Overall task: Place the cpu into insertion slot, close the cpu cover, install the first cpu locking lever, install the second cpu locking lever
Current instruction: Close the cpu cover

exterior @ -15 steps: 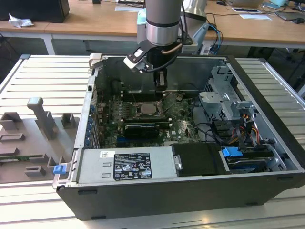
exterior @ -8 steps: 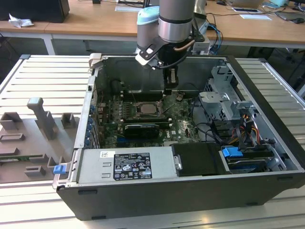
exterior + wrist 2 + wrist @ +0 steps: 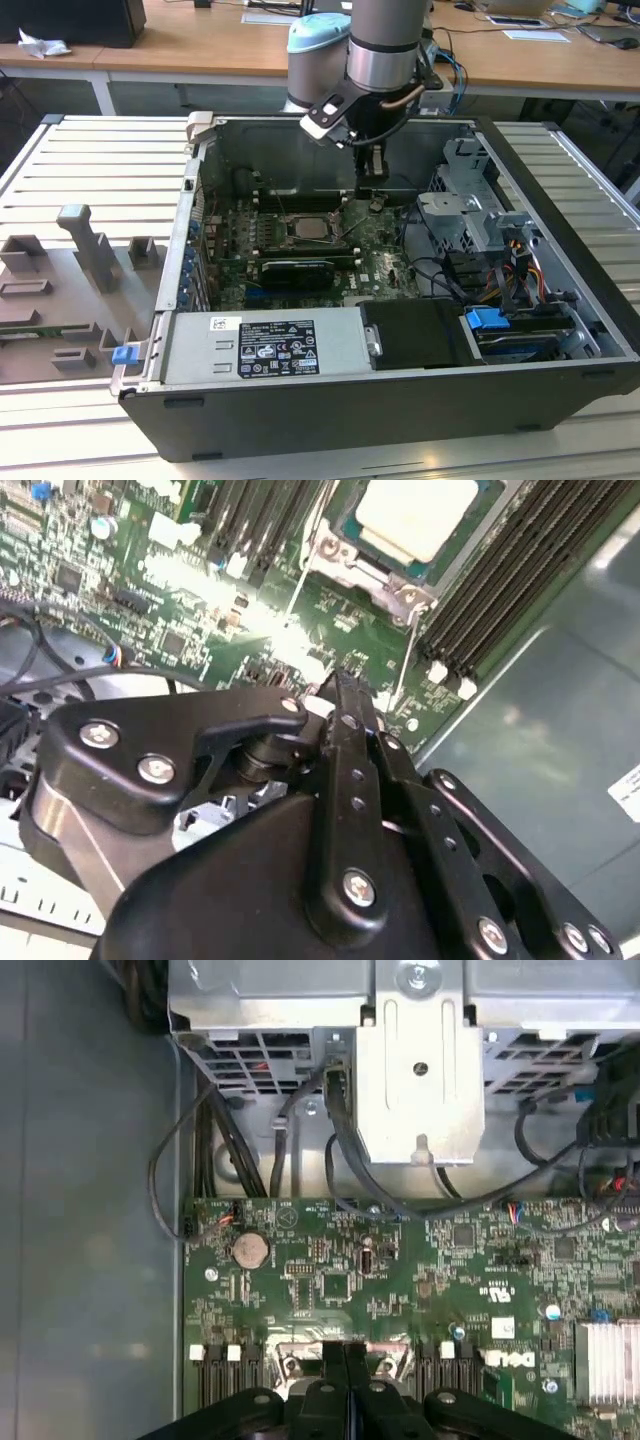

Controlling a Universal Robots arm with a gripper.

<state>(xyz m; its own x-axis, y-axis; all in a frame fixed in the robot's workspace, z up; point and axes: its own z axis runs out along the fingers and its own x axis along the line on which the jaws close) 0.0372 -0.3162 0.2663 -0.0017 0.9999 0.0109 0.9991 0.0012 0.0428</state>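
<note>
The cpu [image 3: 415, 515] lies in the insertion slot [image 3: 308, 228] on the green board, its pale metal top showing. The silver cpu cover [image 3: 350, 560] lies flat around it as a frame. Two thin wire levers stick out raised from the socket, one [image 3: 403, 645] ending close to my fingertips and the other [image 3: 300, 575] a little further off. My gripper [image 3: 372, 198] hangs just to the exterior view's right of the socket, low over the board. The black fingers are pressed together in both wrist views [image 3: 338, 685] [image 3: 345, 1350], with nothing visible between them.
Black memory slots [image 3: 500, 590] flank the socket. A silver drive cage [image 3: 415, 1080] with dark cables [image 3: 340, 1150] stands beyond the board, and a heatsink [image 3: 605, 1360] sits at one side. The power supply [image 3: 270, 345] and case walls [image 3: 195, 200] box in the space.
</note>
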